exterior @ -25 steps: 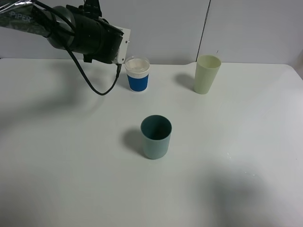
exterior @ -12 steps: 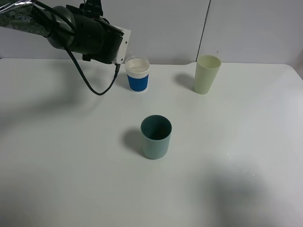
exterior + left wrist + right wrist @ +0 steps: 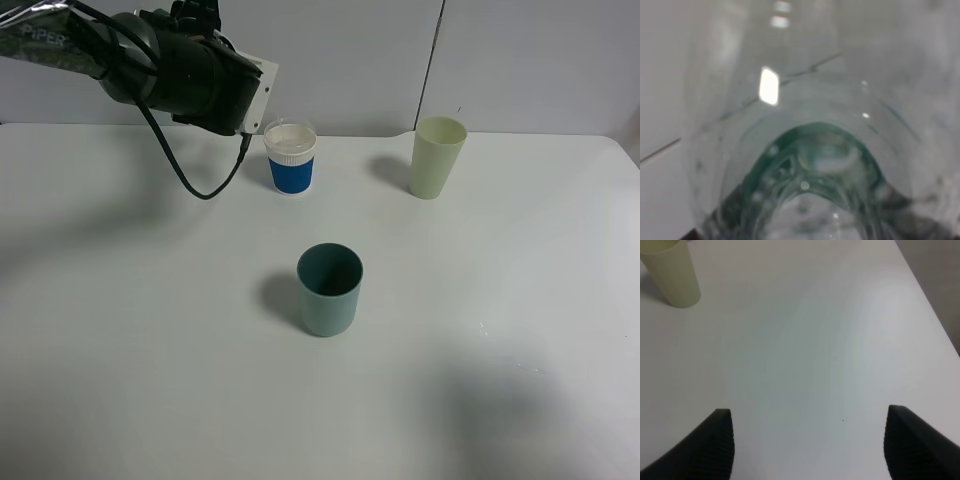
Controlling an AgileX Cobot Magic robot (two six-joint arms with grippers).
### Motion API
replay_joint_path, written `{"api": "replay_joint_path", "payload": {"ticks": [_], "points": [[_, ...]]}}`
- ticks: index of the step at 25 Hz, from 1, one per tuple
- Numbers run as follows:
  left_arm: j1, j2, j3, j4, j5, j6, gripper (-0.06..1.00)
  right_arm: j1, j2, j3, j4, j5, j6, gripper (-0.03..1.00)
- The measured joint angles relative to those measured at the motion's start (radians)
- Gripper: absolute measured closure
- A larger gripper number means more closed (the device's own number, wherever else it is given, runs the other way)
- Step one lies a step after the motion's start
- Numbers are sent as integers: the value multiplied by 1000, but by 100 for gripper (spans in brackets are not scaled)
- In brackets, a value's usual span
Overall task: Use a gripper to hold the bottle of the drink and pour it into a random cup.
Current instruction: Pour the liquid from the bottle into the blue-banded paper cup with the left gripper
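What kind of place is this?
Probably a robot testing lab: a black robot arm reaches over a plain white table, three cups stand on it, and blank white panels sit behind.

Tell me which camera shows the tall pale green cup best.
The exterior high view: the pale green cup stands whole and upright near the far edge of the table. The right wrist view crops the cup at its top; the left wrist view shows none of it.

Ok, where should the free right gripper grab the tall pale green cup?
The pale green cup stands upright and widens toward its rim, so grip its upper body just below the rim, coming in level from the side; jaws there probably won't slip off. The right gripper is open.
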Motion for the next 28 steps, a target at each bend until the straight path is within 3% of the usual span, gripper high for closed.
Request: {"api": "replay_joint_path", "payload": {"ticks": [14,28], "points": [[0,0,0,73,0,2,51,0,0,0,0,0,0,33],[0,0,0,198,-8,2,51,0,0,0,-10,0,1,33]]}}
